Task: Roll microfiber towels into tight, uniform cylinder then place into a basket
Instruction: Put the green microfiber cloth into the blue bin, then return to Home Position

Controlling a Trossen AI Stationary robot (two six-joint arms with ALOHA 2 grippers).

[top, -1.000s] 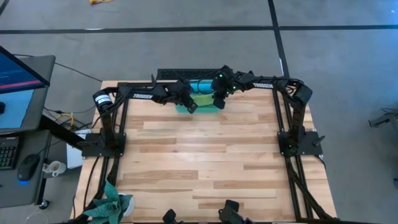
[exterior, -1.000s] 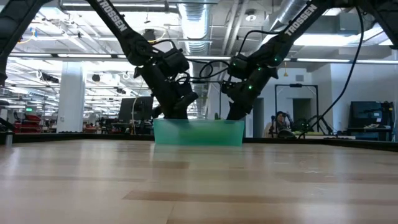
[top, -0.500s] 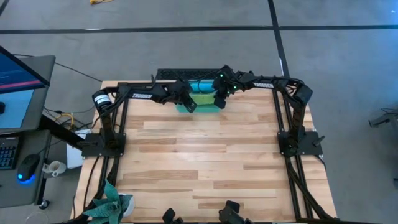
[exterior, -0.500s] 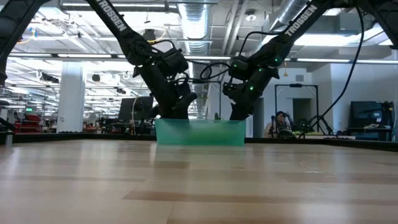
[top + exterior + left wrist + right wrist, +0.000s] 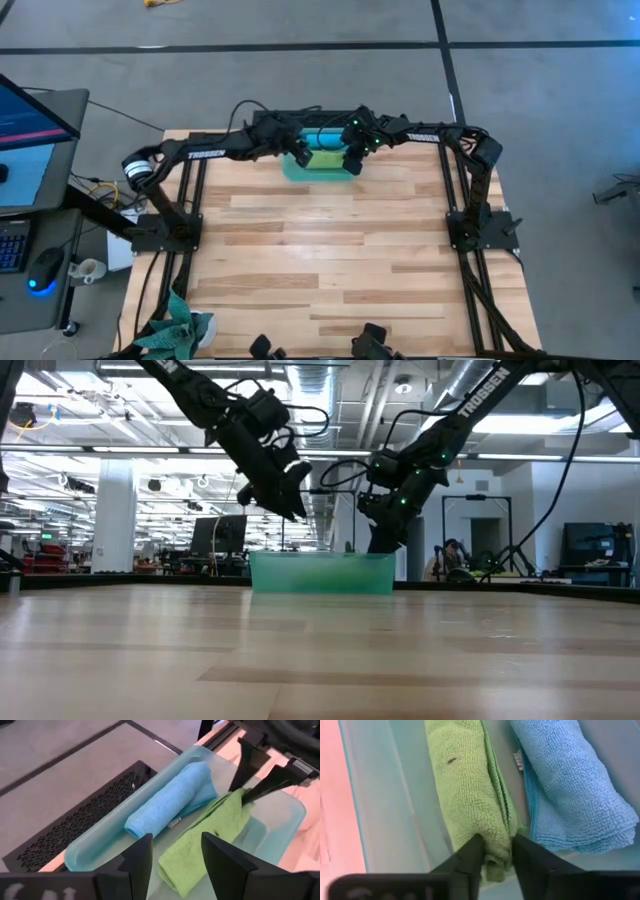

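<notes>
Since a second ago, left hand (image 5: 290, 495) lifted up and back out of the basket (image 5: 320, 573), left arm swung wider toward the desk's left edge; right hand (image 5: 496, 854) kept at the same spot in the basket

Left hand now hanging above the basket's left end, clear of it, fingers (image 5: 136, 862) spread with nothing between them

Right hand down inside the basket at its right end, fingers (image 5: 470, 857) standing on either side of the end of the green towel (image 5: 470, 795), touching it; grip slackening or firm, cannot tell

Basket sitting on the desk (image 5: 330, 260) at the far edge, midway between the two arms, see-through teal with low walls

Inside it, two towels lying side by side along its length: blue towel (image 5: 167, 800) rolled against the far wall, green towel (image 5: 205, 842) on the near side, a strip of bare basket floor between them

Green roll looser than the blue, with folded layers showing at the end by the right hand

Small white tag (image 5: 174, 823) showing on the blue towel near its end

Black perforated panel (image 5: 75, 827) lying just beyond the basket past the desk's far edge

Beyond the desk in the low view, a large room with a person (image 5: 450, 558) seated far off
</notes>
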